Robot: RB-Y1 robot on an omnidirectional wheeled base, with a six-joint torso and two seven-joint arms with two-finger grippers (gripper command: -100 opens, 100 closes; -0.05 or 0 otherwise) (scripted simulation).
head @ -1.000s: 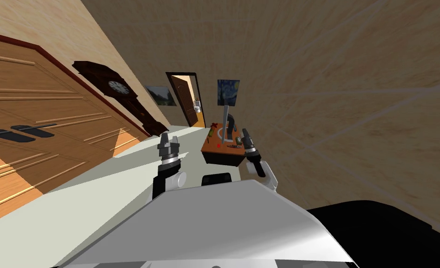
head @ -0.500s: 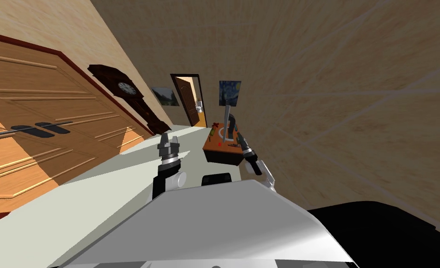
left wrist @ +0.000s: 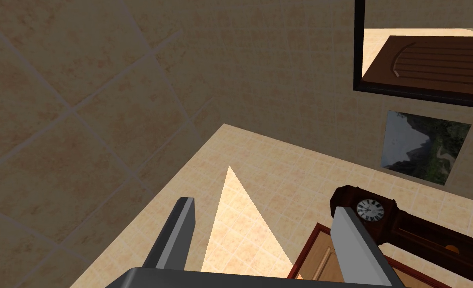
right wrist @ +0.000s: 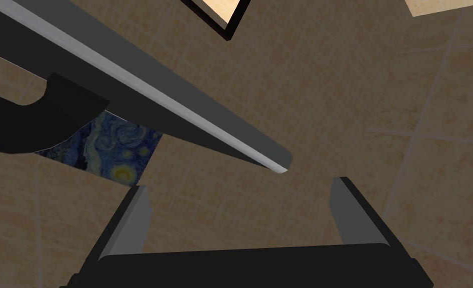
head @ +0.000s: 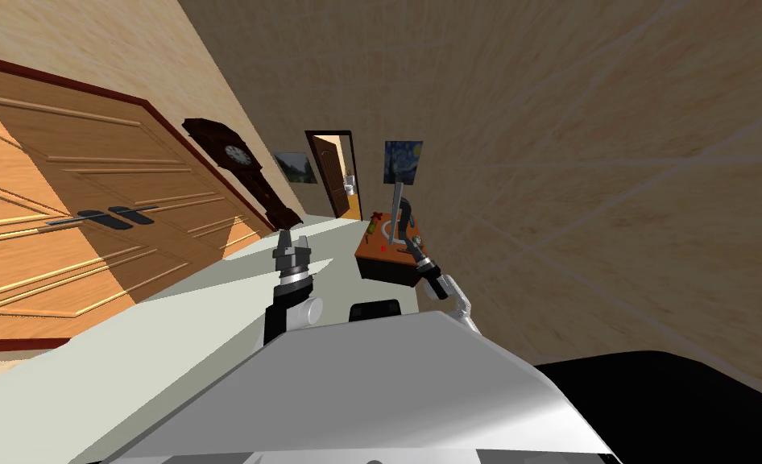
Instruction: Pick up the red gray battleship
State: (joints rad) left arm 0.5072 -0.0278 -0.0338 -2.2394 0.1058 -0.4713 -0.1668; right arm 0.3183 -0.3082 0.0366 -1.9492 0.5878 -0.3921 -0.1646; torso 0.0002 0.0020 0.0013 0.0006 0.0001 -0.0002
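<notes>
The right arm is extended forward and low. The right gripper (head: 413, 246) is held over the near edge of the desk (head: 369, 251), and in the right wrist view its fingers (right wrist: 139, 210) are seen set apart with nothing between them. The left arm is raised upright in front of the chest, clear of the desk. The left gripper (head: 292, 238) points upward and its fingers (left wrist: 183, 225) are likewise set apart and empty.

The left side is bounded by a wooden double door (head: 89, 234). The right side is bounded by a tiled wall (head: 613, 201), against which the desk is placed. A strip of pale floor (head: 210, 298) is left open between the door and the desk, on the left arm's side.

A thin grey monitor (head: 396, 205) is seen edge-on on the desk, with a dark curved stand (head: 404, 217) beside it. In the right wrist view, the monitor's upper corner (right wrist: 278, 162) is seen just beyond the open fingers.

Small items are scattered on the desk top, among them a red one (head: 383, 249) near the front edge. The red gray battleship cannot be singled out among them.
</notes>
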